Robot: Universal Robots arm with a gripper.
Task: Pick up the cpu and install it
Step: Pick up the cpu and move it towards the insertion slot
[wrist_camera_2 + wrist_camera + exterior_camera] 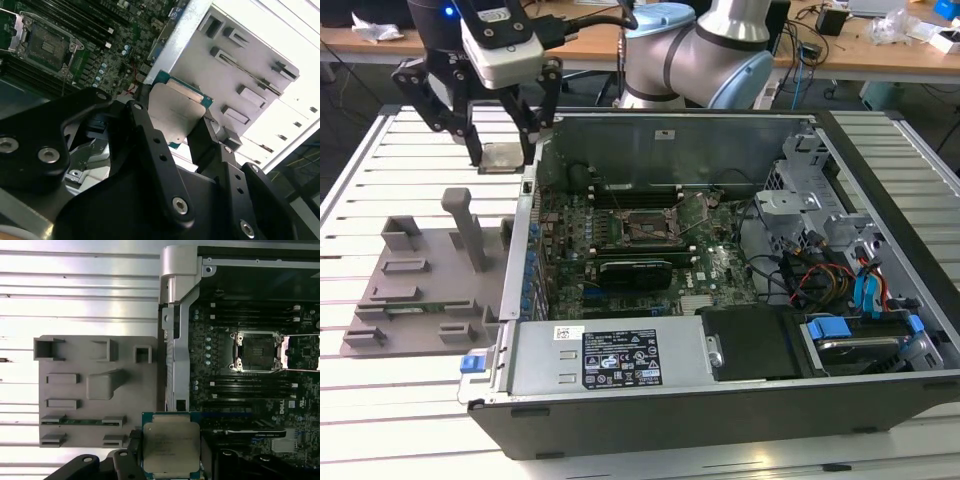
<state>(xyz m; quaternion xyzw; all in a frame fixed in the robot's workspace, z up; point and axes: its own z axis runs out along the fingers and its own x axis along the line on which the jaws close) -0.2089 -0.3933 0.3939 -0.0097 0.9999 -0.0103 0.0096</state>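
On my feed the cpu has a dull silvery-grey top and a green rim; the fingers are matte black. The tray is plain mid-grey, the desk white with ribbed slats. The motherboard reads dark green, the case grey, with a blue clip and a black-and-white label.

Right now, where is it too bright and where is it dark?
In the second wrist view the table past the grey tray is washed out white; in the first wrist view the table slats glare too, while the cpu is evenly lit; in the exterior view the computer case is shadowy inside.
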